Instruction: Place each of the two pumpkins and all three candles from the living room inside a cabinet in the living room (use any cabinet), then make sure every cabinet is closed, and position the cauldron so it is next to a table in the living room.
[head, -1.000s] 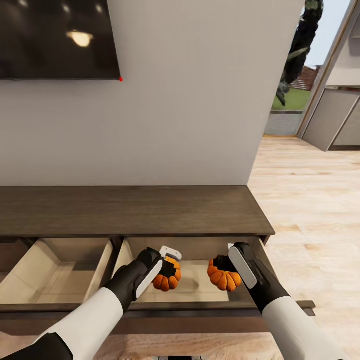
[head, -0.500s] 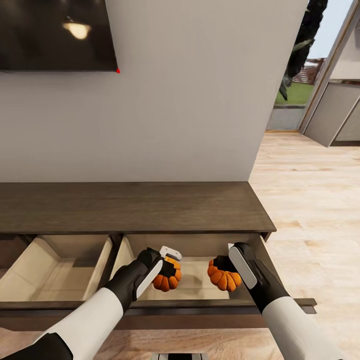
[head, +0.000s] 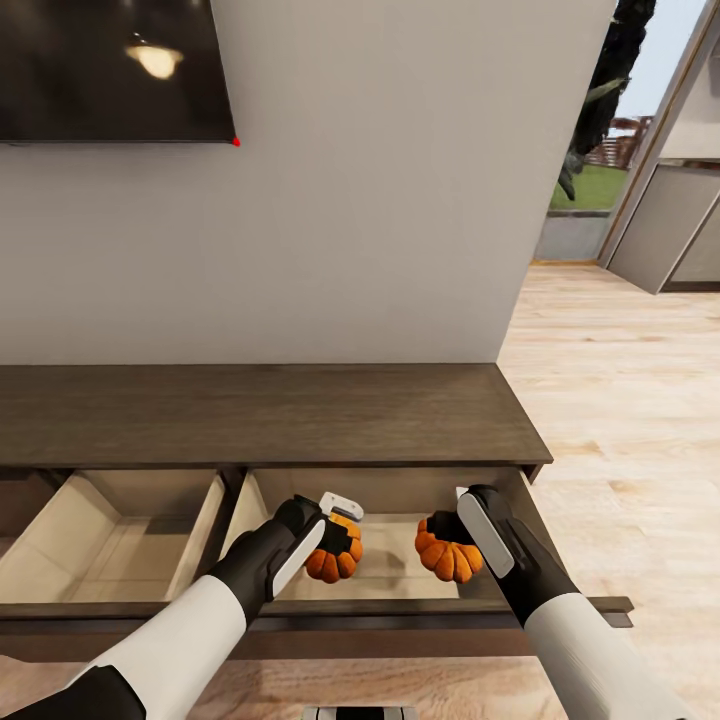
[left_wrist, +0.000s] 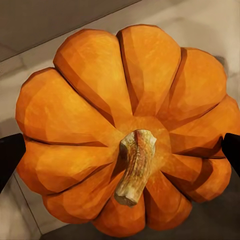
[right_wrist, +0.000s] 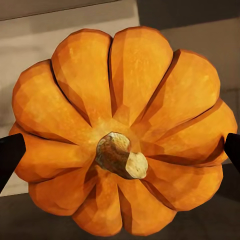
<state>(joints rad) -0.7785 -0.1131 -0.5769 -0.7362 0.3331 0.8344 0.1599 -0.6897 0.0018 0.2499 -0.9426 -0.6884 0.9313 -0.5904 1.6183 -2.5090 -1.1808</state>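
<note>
pumpkin (right_wrist: 125, 135) — stem-up — between claw (right_wrist: 120, 152) fingertips

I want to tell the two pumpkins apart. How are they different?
The left pumpkin is in the left gripper; the right pumpkin is in the right gripper. In the wrist views, the left pumpkin's stem is long and tan, the right pumpkin's short, stubby and darker. Both are orange, ribbed, and held over the same open cabinet drawer.

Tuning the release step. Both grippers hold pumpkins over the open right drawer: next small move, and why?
Probably lower both a little, then open. The left gripper and right gripper each clamp a pumpkin above the pale floor of the right drawer, apparently not resting on it. Dropping from there could let them roll.
</note>
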